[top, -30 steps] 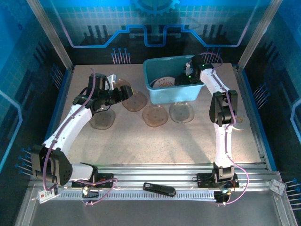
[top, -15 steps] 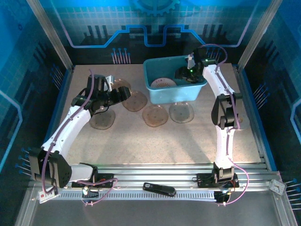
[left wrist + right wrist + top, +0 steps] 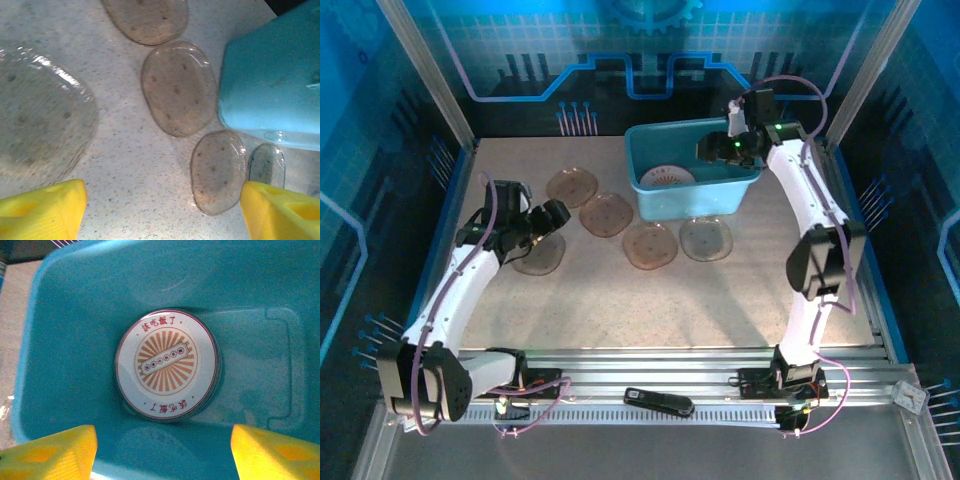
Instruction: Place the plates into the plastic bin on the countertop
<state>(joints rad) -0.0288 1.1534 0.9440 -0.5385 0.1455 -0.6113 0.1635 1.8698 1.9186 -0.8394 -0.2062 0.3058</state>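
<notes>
**Top external view.** The plastic bin [image 3: 645,190] was found at the far middle of the worktop [image 3: 620,310], with one white plate [image 3: 670,177] lying inside it. Five smoky-brown plates [image 3: 607,213] were counted flat on the worktop outside the bin, two of them just beside its near wall. The left claw [image 3: 552,215] was held near the leftmost plate [image 3: 537,253], apart from it. The right claw [image 3: 712,150] was poised over the bin.

**Left wrist view.** The left claw was seen spread wide, with nothing between its fingers. The smoky-brown plates were noted as translucent, glossy and shallow, with thin rims lying close to the surface. It is judged that a finger closing on such a rim could skid the plate or lose it in the lift. Little finger room is judged to be left at the plates beside the bin.

**Right wrist view.** The right claw was likewise seen spread and empty. The white plate was recorded as round, red-rimmed, with an orange sunburst, flat on the bin floor. It is judged that a plate released from height could chip it.
</notes>
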